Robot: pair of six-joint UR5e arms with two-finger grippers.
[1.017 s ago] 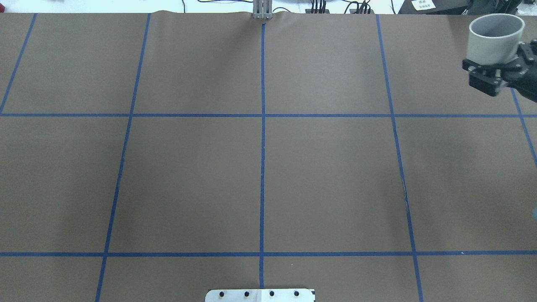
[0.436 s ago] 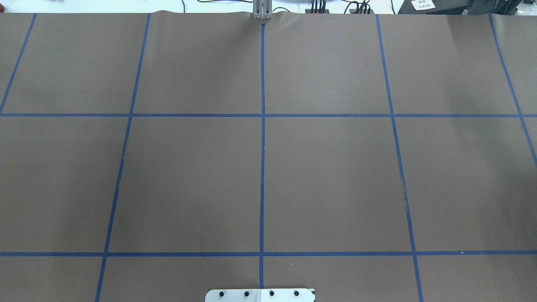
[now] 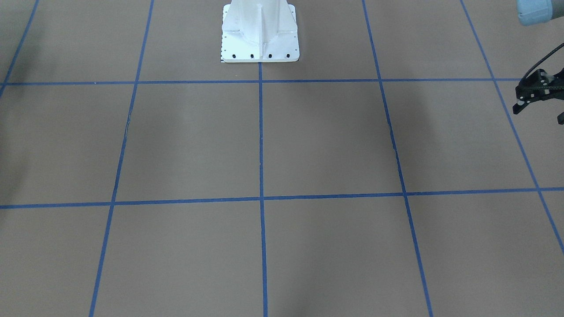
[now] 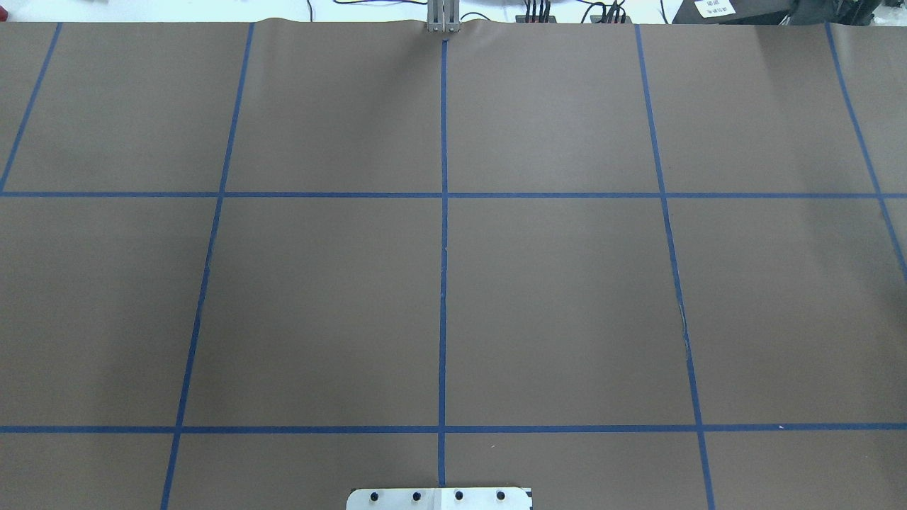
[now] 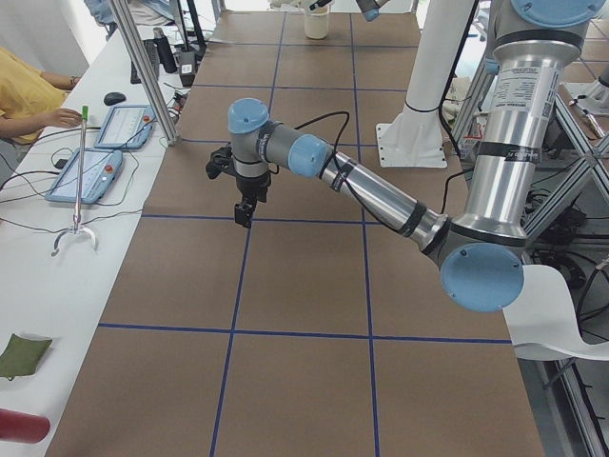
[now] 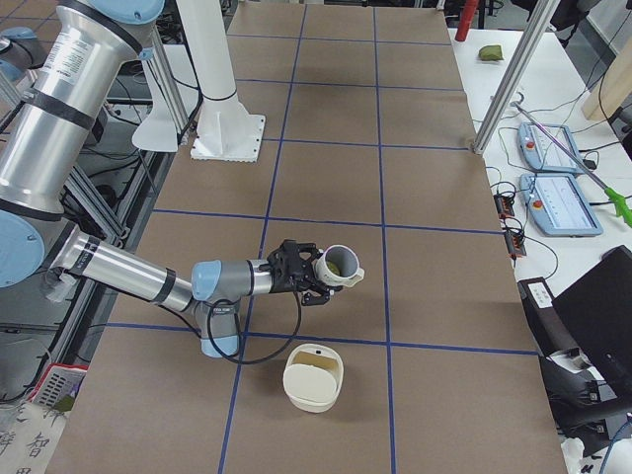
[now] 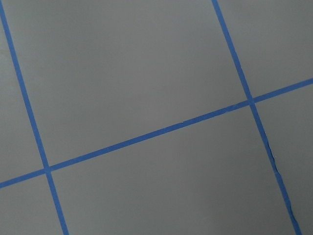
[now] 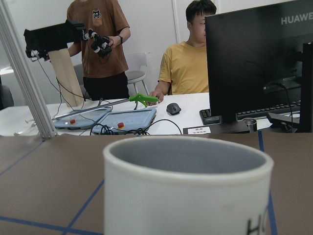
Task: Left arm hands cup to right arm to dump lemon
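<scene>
Above the worktop [image 4: 567, 297], right claw [image 6: 316, 274] at the cup [image 6: 343, 265] — grip, can't tell; left claw [image 3: 540, 112] spread wide, empty.

Left arm [image 5: 366, 188] stretches out nearly level, wrist bent, gripper [image 5: 245, 213] pointing straight down. Right arm [image 6: 128, 269] runs low and horizontal, gripper [image 6: 319, 276] facing sideways. Spacing of the fingers wide on the left, unreadable on the right.

One cup [image 6: 350, 275]; one white tub [image 6: 314, 379]; two arms: left arm [image 5: 371, 190], right arm [image 6: 118, 265].
</scene>
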